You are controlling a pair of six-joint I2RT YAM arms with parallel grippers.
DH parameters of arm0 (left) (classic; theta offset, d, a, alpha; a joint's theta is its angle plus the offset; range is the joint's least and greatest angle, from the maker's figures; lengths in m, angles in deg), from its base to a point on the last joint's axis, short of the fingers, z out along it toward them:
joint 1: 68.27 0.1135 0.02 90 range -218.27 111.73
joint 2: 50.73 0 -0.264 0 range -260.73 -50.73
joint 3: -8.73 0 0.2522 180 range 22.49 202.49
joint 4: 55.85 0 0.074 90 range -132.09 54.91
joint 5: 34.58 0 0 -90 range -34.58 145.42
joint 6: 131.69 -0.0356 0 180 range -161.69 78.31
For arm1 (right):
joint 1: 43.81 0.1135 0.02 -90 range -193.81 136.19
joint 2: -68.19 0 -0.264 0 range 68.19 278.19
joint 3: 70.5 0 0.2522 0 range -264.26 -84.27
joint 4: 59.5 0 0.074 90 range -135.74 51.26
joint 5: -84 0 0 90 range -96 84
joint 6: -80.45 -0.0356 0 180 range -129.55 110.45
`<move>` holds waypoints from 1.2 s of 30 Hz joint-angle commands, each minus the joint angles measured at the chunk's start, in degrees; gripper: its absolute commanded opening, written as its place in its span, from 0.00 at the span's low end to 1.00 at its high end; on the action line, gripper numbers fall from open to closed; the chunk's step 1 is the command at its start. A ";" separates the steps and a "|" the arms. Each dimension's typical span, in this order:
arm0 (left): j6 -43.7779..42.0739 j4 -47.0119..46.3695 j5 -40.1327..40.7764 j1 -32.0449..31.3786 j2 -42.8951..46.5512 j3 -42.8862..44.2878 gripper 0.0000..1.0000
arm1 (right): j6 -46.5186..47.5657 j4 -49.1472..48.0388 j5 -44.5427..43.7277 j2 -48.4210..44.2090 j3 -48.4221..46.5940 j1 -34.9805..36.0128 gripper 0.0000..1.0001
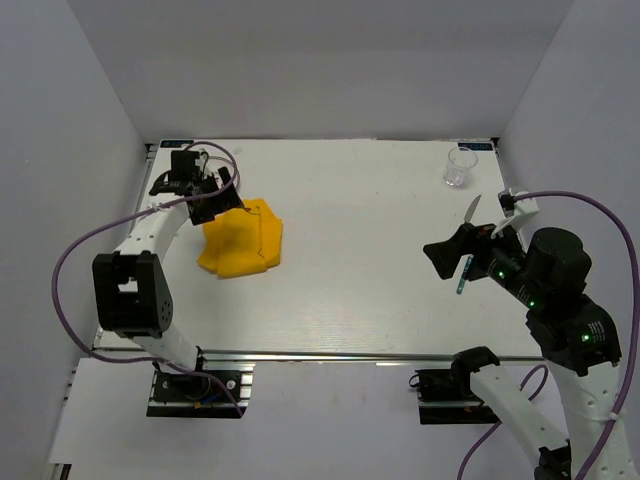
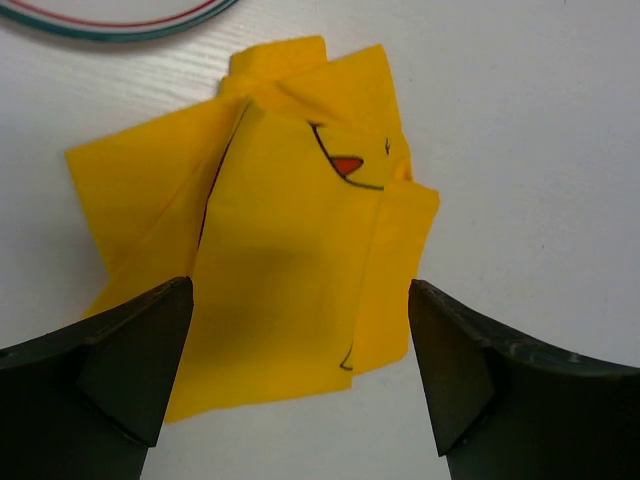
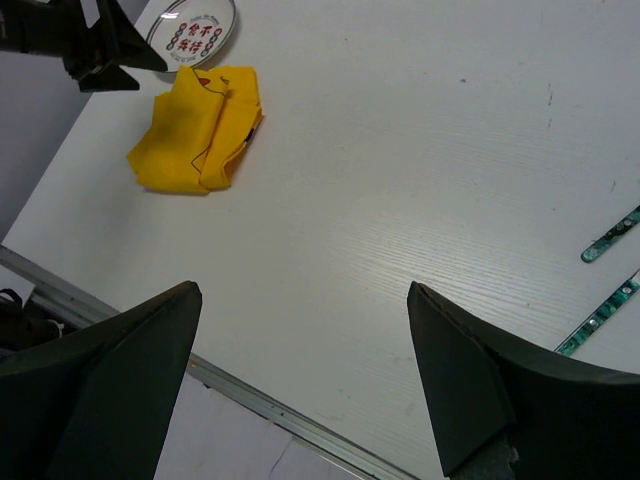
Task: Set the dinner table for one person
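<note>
Table [image 1: 360, 250], white with faint plank lines, fills the top view, with its metal rail [image 1: 330, 355] along the near edge. A crumpled yellow cloth [image 1: 242, 240] lies on its left half. The left gripper [image 1: 212, 195] sits at the cloth's far corner; from here I cannot tell how its jaws stand. A clear glass [image 1: 458, 168] stands upright near the far right corner. The right gripper [image 1: 441, 256] is on the right side, well apart from the cloth, with utensils [image 1: 461, 282] partly hidden just beside it.

Left wrist view: the left gripper [image 2: 300, 300] is spread wide and holds nothing, its fingers [image 2: 130, 370] either side of the cloth [image 2: 290, 250] below. The cloth is folded over itself in layers, printed with black lines and a red mark. A plate [image 2: 120, 30] rim with red and green stripes shows at the top left, on the bare table [image 2: 530, 150].

Right wrist view: the right gripper [image 3: 305, 295] is spread and empty above the table [image 3: 400, 180]. The cloth [image 3: 195, 130] lies at the upper left, touching or just beside the plate [image 3: 195, 35], which carries red characters. The left gripper [image 3: 95, 45] shows dark above them. Two green-handled utensils [image 3: 598, 318] lie at the right edge, and the rail [image 3: 260, 400] crosses the lower left.
</note>
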 commanded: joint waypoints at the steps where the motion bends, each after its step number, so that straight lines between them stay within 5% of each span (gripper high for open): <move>1: -2.71 -4.36 -9.90 2.52 -4.13 4.32 0.98 | 2.13 0.53 3.09 -0.85 1.44 -0.09 0.89; 10: -3.06 -5.59 -14.07 3.14 -17.41 8.54 0.87 | 1.95 -0.71 5.38 -2.35 4.00 -0.09 0.89; 12: -2.88 -5.85 -15.64 3.14 -18.12 9.07 0.76 | 2.04 -0.88 5.38 -2.70 4.17 -0.09 0.89; 14: -2.27 -6.38 -16.53 3.14 -16.99 9.34 0.40 | 2.13 -1.23 4.77 -2.96 4.43 0.00 0.89; 16: -1.83 -7.69 -18.03 1.74 -13.75 8.81 0.17 | 2.30 -1.41 4.24 -2.79 5.22 -0.09 0.89; 19: -0.25 -11.29 -22.05 1.04 -10.40 8.37 0.02 | 1.96 -2.03 4.06 -2.70 6.36 -0.27 0.89; 23: 0.46 -8.87 -20.24 -0.02 -8.20 11.96 0.00 | 1.60 -2.46 4.15 -2.79 7.07 -0.18 0.89; 24: 0.37 -7.89 -16.40 -0.02 -7.32 12.84 0.12 | 1.60 -2.12 4.06 -2.79 7.07 -0.18 0.89; 25: 0.28 -7.27 -13.83 -0.02 -6.27 12.85 0.38 | 1.60 -2.11 3.80 -2.96 7.16 -0.18 0.89; 26: 0.28 -6.91 -10.94 -0.02 -4.60 12.85 0.77 | 1.60 -2.03 3.71 -2.96 7.16 -0.18 0.89; 27: 0.19 -6.04 -8.65 -0.02 -4.24 13.03 0.92 | 1.60 -2.03 3.62 -3.05 7.33 -0.09 0.89; 28: 0.11 -4.99 -4.36 0.59 -4.32 14.68 0.98 | 1.60 -1.85 3.53 -3.05 7.42 -0.18 0.89; 32: -0.68 4.24 4.19 1.65 -9.76 21.46 0.98 | 1.60 -1.76 3.88 -2.96 7.42 -0.09 0.89; 36: -1.39 3.29 2.02 2.18 -15.29 21.56 0.98 | 1.60 -1.59 3.71 -3.05 7.07 -0.18 0.89</move>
